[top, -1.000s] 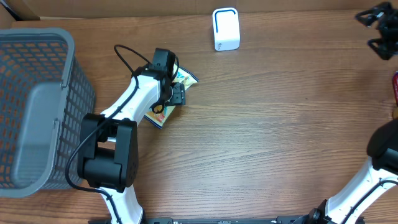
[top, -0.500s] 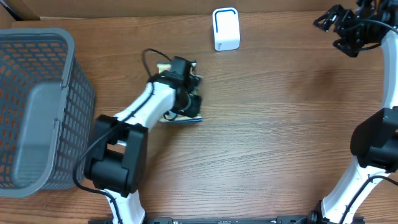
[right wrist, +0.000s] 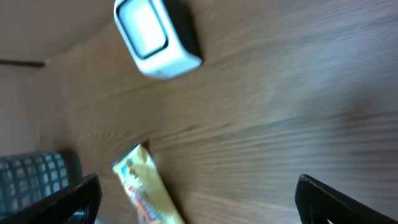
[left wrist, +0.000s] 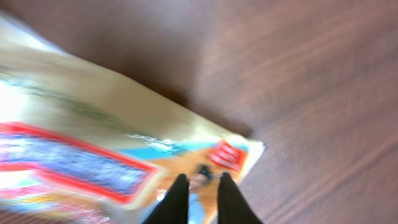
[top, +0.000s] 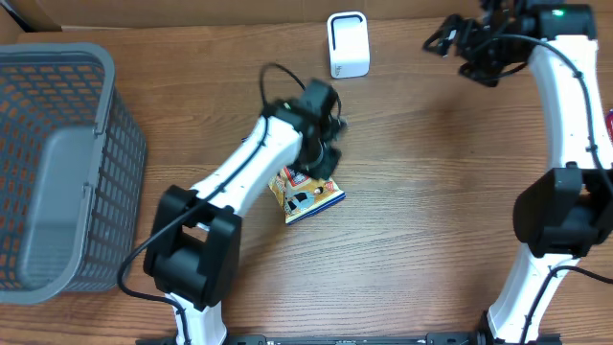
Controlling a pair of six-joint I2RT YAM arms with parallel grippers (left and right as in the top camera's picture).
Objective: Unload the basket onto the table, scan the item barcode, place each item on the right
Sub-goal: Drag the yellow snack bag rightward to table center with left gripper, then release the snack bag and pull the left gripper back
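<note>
The item is a yellow snack packet (top: 306,195) with red and blue print, hanging tilted over the middle of the table. My left gripper (top: 322,161) is shut on its upper end. In the left wrist view the two dark fingers (left wrist: 178,198) stand close together, gripper (left wrist: 200,178), with the packet (left wrist: 93,143) blurred behind them. The white barcode scanner (top: 348,44) stands at the back, above and right of the packet. My right gripper (top: 467,43) hovers open to the right of the scanner. Its wrist view shows the right gripper (right wrist: 199,199), the scanner (right wrist: 152,34) and the packet (right wrist: 146,190).
A large grey mesh basket (top: 57,163) fills the left side of the table. A red object (top: 609,129) peeks in at the right edge. The wooden table (top: 431,211) runs bare between the two arms.
My left gripper closed on the packet and carried it right, from near the basket to the table's middle. The right arm swung left from the far corner towards the scanner.
</note>
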